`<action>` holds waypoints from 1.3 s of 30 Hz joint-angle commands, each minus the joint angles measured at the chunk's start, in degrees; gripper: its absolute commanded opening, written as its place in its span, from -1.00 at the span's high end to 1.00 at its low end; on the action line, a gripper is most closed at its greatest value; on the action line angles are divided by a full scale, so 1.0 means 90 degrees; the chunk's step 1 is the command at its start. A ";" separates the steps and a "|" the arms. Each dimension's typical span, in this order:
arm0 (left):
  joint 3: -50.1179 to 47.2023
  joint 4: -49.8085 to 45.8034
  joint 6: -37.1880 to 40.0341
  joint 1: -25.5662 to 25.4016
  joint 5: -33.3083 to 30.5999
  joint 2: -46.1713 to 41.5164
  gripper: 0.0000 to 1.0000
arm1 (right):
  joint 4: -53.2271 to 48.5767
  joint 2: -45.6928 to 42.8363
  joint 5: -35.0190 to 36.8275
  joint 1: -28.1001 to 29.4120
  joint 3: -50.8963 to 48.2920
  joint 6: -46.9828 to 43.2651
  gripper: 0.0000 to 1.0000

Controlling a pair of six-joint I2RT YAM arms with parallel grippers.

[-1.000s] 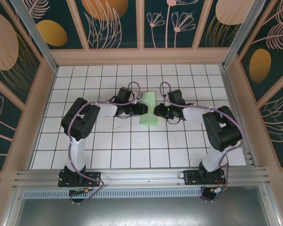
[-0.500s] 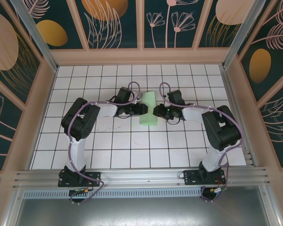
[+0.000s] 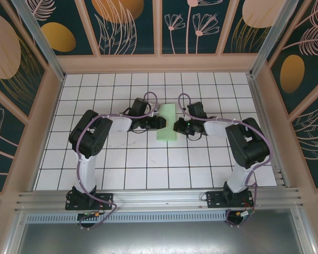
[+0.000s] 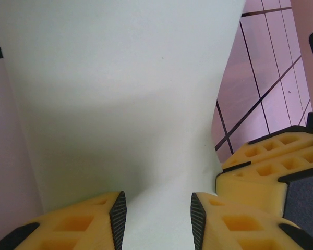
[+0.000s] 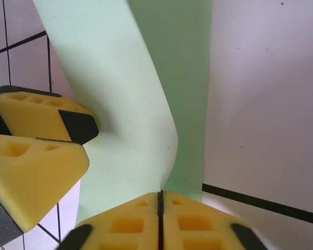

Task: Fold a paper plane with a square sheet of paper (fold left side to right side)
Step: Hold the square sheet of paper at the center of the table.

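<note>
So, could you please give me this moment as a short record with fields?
paper: pale green sheet, folded narrow, mid-table
top layer: bowed upward, not flat
left hand: open, at the sheet's left edge
right hand: shut, apparently pinching the sheet's right edge
table: white tiles

Matt smooth paper [image 3: 167, 124] lies on smooth tiles [image 3: 148, 164]

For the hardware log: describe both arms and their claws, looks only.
The left arm and right arm match: white lower links, bulky black joint housings, lilac cables looping alongside. The left claw and right claw have yellow fingers with moulded cut-out pockets and black pads.
</note>
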 commanded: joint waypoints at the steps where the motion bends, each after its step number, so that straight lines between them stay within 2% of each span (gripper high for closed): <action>1: -0.0073 -0.0083 0.0108 -0.0013 -0.0071 -0.0017 0.18 | -0.0153 0.0173 0.0043 0.0036 0.0184 -0.0086 0.93; 5: -0.0063 -0.0093 0.0105 -0.0025 -0.0071 -0.0015 0.18 | -0.0249 0.0242 0.0173 0.0036 0.0281 -0.0135 1.00; 29: -0.0053 -0.0088 0.0106 -0.0024 -0.0028 -0.0015 0.18 | -0.0611 0.0622 0.0620 0.0048 0.0575 -0.0337 0.99; 34: -0.0117 0.0103 -0.0030 -0.0019 0.0178 -0.0290 0.15 | -0.0781 0.0710 0.0751 0.0055 0.0611 -0.0427 0.99; 39: -0.0202 -0.0012 -0.0007 0.0009 0.0018 -0.0841 0.12 | -0.0763 0.0691 0.0706 0.0075 0.0599 -0.0452 0.99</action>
